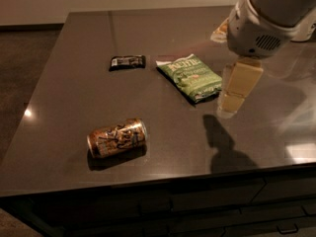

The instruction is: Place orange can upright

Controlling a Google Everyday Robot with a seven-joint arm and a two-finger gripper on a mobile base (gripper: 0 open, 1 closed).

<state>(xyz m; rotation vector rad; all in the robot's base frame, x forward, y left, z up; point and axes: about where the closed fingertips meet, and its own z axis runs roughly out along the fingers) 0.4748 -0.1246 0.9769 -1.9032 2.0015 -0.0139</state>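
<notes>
1. Gripper (228, 107): cream-coloured, points down from the white arm housing (256, 28) at upper right of the camera view.
2. Gripper pos.: over the right half of the table (74, 98), just beside the right edge of the green chip bag (189, 76) as seen in the view.
3. Gripper state: fully open. Nothing is seen held in it.
4. Gripper shadow (222, 142): dark patch on the tabletop, nearer the front edge than the gripper itself.
5. Orange can (117, 138): lying on its side, not upright, on the front-left part of the table. Long axis runs roughly left-right, with the right end tilted slightly toward the back.
6. Can finish: orange-brown metallic w/ dark and cream print. A narrow shadow lies under it on the near side.
7. Can vs. gripper: well apart, no contact. The can is to the left of the gripper and nearer the front edge.
8. Green chip bag: flat on the table, mid-back, set diagonally. It is apart from the can.
9. Black wrapper (128, 61): small and flat, left of the chip bag and not touching it. It sits behind the can, toward the back.
10. Table: dark, glossy top w/ light reflections at the right side. Drawer fronts (197, 211) are visible below the front edge.
</notes>
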